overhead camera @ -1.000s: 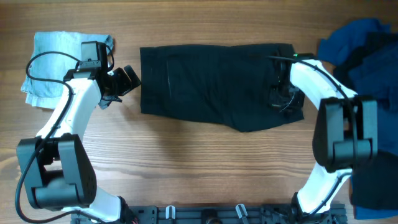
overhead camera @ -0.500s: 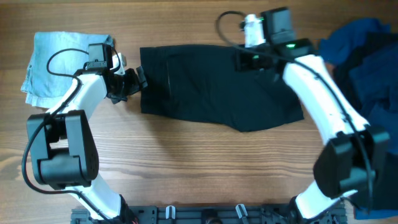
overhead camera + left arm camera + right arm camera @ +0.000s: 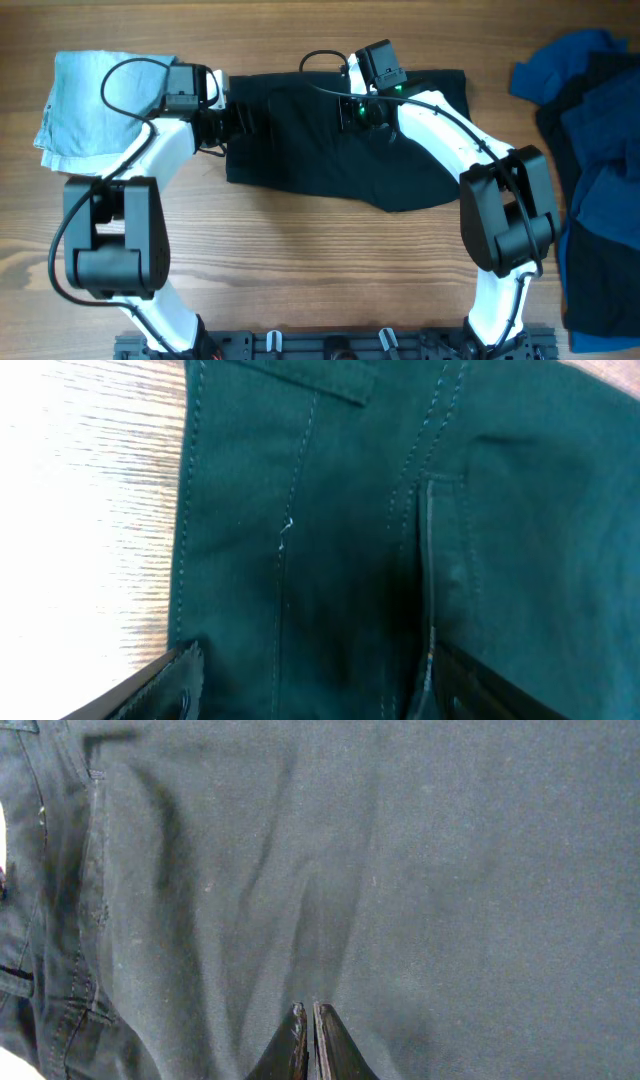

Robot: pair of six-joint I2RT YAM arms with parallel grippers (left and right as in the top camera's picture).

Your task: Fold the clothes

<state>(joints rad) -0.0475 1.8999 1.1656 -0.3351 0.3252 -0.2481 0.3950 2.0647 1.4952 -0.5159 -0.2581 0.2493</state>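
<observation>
On the table the black shorts lay flat. My left claw stood spread across their left edge, and my right claw was pressed together, empty, over mid-cloth. I judged the fold unstarted; the next move called for pinching that edge.

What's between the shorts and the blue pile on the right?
Only a bare strip of table, seen overhead; shorts and blue pile lie apart. The right arm hangs over the strip's lower part.
</observation>
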